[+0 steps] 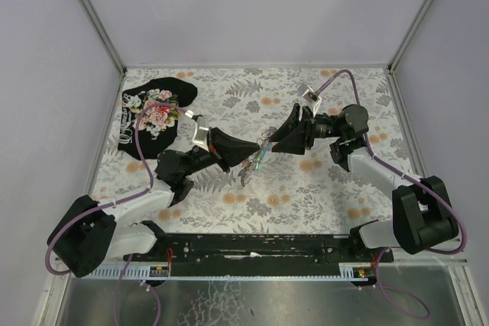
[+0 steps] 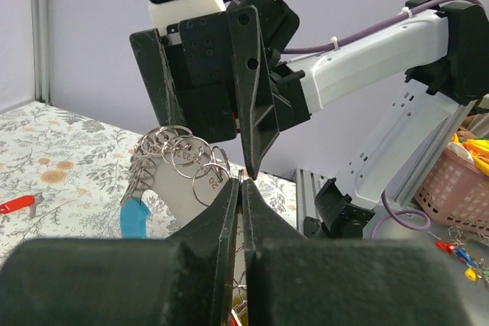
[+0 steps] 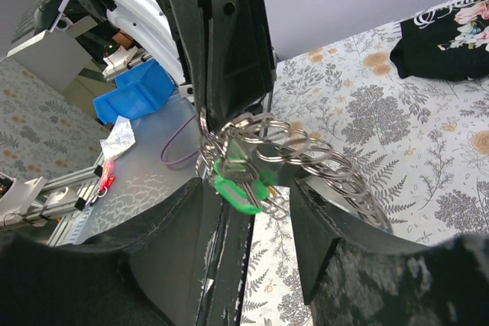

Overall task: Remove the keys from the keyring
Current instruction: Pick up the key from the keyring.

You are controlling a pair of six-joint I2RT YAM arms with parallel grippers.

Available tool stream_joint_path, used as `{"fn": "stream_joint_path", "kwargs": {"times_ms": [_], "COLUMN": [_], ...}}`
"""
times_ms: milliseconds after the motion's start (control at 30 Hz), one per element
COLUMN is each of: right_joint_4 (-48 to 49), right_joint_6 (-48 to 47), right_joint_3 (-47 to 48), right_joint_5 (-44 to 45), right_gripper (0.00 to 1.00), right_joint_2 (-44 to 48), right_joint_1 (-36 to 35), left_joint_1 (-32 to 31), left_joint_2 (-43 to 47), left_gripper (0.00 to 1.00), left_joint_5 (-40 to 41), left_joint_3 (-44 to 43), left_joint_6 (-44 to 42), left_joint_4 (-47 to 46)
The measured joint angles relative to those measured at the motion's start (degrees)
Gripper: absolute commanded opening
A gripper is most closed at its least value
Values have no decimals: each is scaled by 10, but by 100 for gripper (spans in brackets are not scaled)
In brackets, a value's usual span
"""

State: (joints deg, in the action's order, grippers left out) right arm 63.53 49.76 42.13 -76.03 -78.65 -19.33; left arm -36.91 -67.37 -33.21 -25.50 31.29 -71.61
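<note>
Two pairs of jaws at keyring (image 1: 256,159), table (image 1: 344,188) centre, cloth (image 1: 153,116) far left corner

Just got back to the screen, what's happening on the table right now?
The left claw is shut on a loop of the thin silvery metal keyring, held above the floral-patterned table. The right claw straddles its rings, a green-headed metal key inside its jaws; whether it grips is unclear. What looks like a red-headed key lies on the table.
</note>
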Motion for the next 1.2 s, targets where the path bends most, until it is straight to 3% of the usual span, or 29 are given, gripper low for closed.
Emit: {"fn": "stream_joint_path", "kwargs": {"times_ms": [233,433,533,933,1200], "right_joint_4": [-16,-178,-210,-11,63], "right_joint_6": [-14,-121,-145,9,83], "right_joint_3": [0,31,37,10,7], "right_joint_5": [-2,-7,-12,-9,24], "right_gripper": [52,52,53,53,52], "right_joint_2": [16,18,17,-2,-16], "right_joint_1": [-2,4,5,5,5], "left_joint_1": [-6,-6,-6,-14,-28], "left_joint_2": [-23,-32,-37,-68,-95], "left_gripper": [0,0,0,0,0], "left_joint_5": [4,16,27,89,101], "left_joint_3": [-2,-2,-2,-8,-31], "left_joint_6": [-14,-16,-13,20,22], "left_joint_4": [-13,-19,-32,-112,-125]}}
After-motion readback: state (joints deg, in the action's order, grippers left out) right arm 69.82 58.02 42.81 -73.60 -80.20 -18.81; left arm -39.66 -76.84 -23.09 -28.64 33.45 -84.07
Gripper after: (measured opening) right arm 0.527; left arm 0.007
